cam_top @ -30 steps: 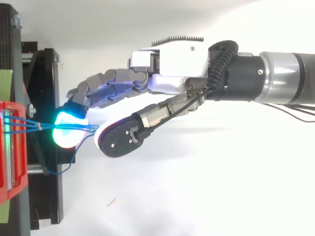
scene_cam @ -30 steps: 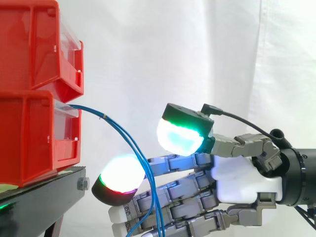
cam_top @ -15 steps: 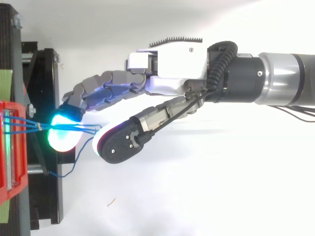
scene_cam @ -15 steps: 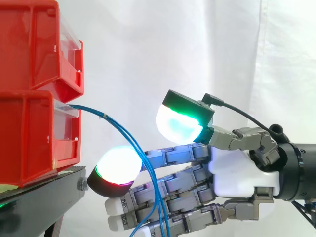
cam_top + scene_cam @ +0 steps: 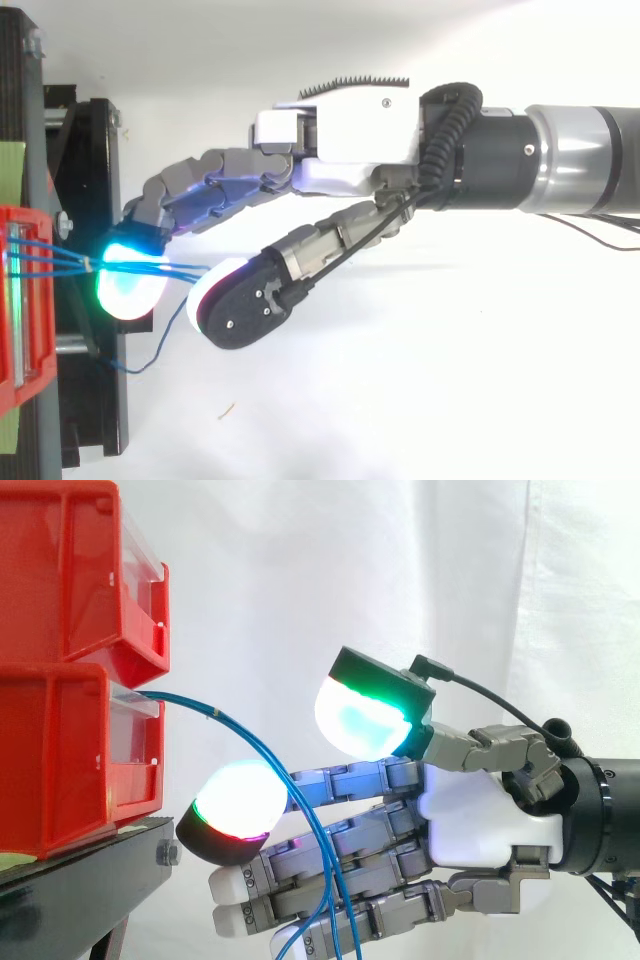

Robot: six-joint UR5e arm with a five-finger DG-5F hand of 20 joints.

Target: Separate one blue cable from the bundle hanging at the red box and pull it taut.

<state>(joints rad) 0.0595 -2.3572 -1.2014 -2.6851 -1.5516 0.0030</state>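
Evidently the separating step is going on, not the pulling. At the left of the side view the bundle of blue cables (image 5: 262,759) is coming out of the front of the lower red box (image 5: 60,760), arching down toward the lower middle of the frame and hanging slack across the fingers. The hand (image 5: 470,825), reaching in from the right edge, is lying open: its fingers are stretching nearly straight toward the box and the thumb (image 5: 365,720) is standing clear above them, grasping nothing. In the top view the strands (image 5: 50,258) are running from the box at the left edge, gathering at a small band, then passing into the gap between the glowing fingertip (image 5: 130,285) and the thumb; one loose end (image 5: 150,355) is curling toward the lower left. No single strand is looking parted from the rest. By my judgement, the next move is calling for pinching one strand alone, then drawing rightward until it is straightening.
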